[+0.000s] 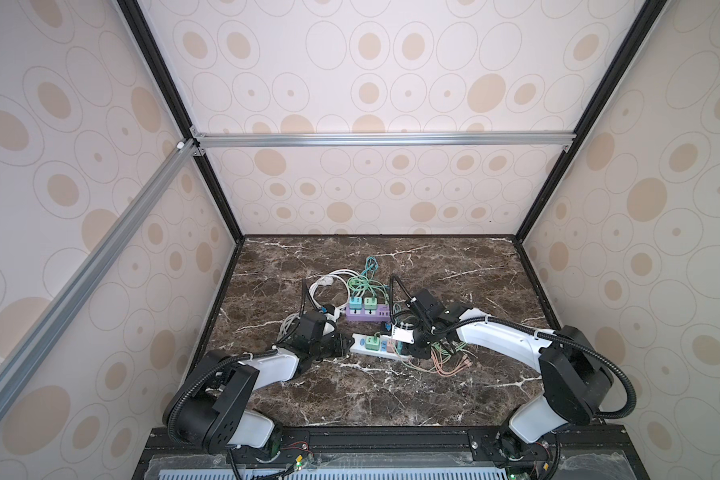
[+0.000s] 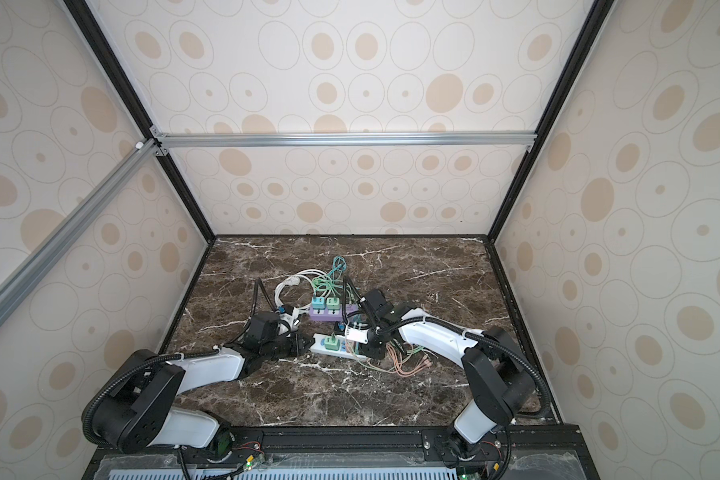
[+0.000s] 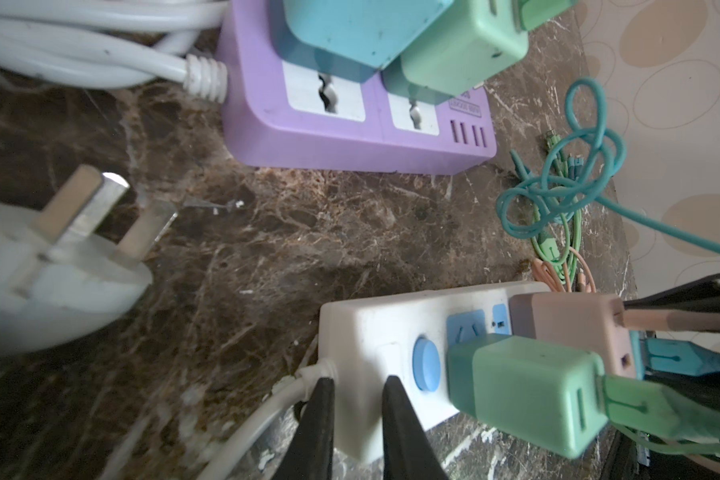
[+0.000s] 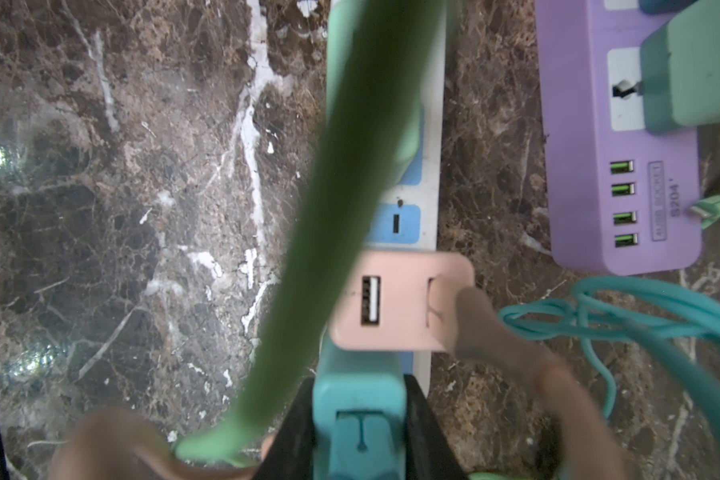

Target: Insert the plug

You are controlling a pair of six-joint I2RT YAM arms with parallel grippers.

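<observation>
White power strip (image 3: 375,328) at the middle of the marble surface (image 1: 391,395), a hand at each end.
Left hand (image 3: 358,380) clenched on the strip's left, cable end. Purple strip (image 1: 366,313) lies just beyond, farther back. Along the white strip, left to right: green adapter (image 3: 524,390) seated on it, pink adapter (image 4: 400,303), then the teal plug (image 4: 358,415) at the right end, touching the pink one and grasped by the right hand (image 4: 358,386). Whether its prongs are in cannot be told.
</observation>
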